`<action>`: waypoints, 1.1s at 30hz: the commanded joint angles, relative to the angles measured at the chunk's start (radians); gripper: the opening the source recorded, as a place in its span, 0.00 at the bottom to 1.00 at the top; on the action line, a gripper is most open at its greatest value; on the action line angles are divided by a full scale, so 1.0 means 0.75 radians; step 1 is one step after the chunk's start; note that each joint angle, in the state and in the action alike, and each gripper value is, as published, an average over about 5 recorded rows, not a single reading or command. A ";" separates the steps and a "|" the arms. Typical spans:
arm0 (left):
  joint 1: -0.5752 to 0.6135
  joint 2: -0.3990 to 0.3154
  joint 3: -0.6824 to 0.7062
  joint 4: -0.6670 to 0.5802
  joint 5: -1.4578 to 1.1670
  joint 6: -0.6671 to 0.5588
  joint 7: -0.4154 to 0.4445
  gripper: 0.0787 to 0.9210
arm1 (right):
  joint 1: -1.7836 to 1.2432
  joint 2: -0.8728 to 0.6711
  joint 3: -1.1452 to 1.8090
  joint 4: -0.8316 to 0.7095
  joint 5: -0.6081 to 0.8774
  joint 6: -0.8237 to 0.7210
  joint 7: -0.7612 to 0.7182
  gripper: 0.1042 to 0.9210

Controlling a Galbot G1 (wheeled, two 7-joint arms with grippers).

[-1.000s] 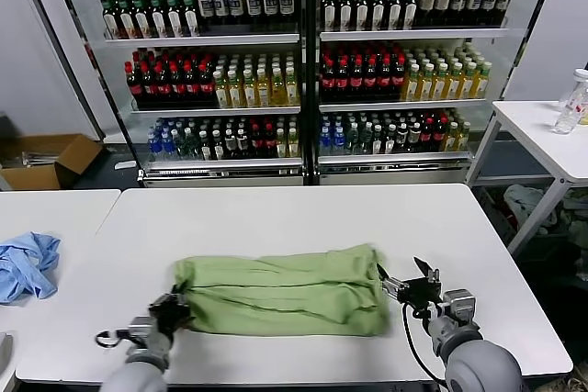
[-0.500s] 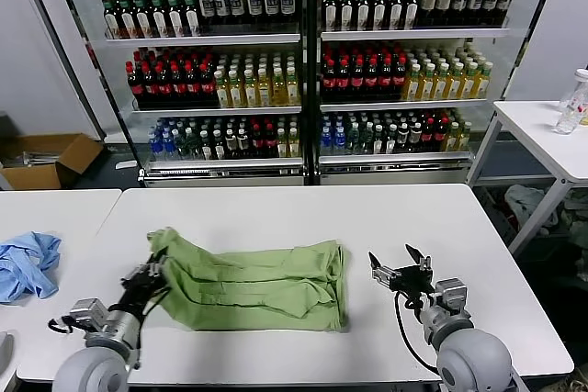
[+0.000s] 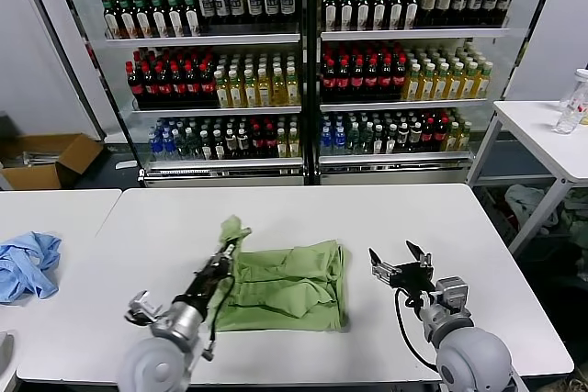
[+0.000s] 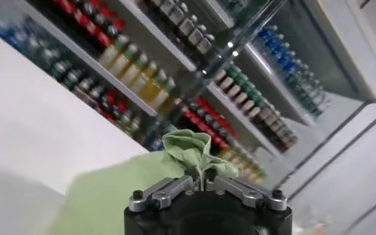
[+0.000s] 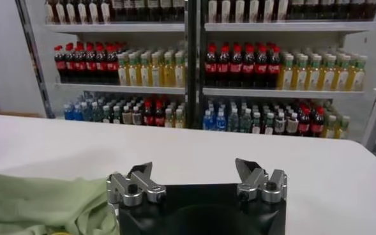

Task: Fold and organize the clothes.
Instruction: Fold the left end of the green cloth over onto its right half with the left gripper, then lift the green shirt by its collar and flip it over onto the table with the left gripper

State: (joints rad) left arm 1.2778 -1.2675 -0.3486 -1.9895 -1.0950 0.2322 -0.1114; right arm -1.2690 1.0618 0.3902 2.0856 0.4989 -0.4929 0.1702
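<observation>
- Lying on the near half of the white table (image 3: 303,213), the green shirt (image 3: 289,286) is folded into a compact bundle, its long side running left to right across the table.
- Its left end is lifted off the surface and points up and away from the robot, toward the drinks fridge (image 3: 303,61).
- The left gripper (image 3: 220,262) has its fingers closed on that raised end; in the left wrist view a bunched tuft of the shirt (image 4: 191,150) sticks out from between the closed fingers (image 4: 168,189).
- The right gripper (image 3: 400,268) sits just beside the shirt's right edge, apart from it, with its fingers spread open and holding nothing.
- A blue cloth (image 3: 26,263) lies on the neighbouring table to the left, well apart from the shirt.
</observation>
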 commanded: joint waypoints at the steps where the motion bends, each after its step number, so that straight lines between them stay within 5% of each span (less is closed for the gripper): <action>1: -0.114 -0.118 0.289 0.128 0.015 -0.002 0.014 0.03 | 0.012 -0.003 -0.001 0.005 0.008 0.000 -0.002 0.88; 6: -0.142 -0.167 0.317 0.181 0.164 0.034 0.028 0.07 | -0.006 0.009 0.006 0.018 0.000 -0.002 -0.002 0.88; 13: -0.133 -0.186 0.329 0.135 0.255 0.077 0.066 0.30 | -0.013 0.004 0.027 0.019 -0.003 -0.001 -0.003 0.88; 23: 0.147 -0.047 0.127 -0.138 0.380 0.087 0.126 0.63 | -0.046 0.018 0.064 0.022 -0.002 0.012 -0.006 0.88; 33: 0.106 0.048 -0.068 0.149 0.764 -0.051 -0.040 0.88 | -0.049 0.017 0.068 0.029 -0.008 0.016 -0.008 0.88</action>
State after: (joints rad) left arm 1.3293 -1.2836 -0.2908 -1.9716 -0.7382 0.2443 -0.0856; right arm -1.3018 1.0732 0.4344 2.1042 0.4939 -0.4823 0.1648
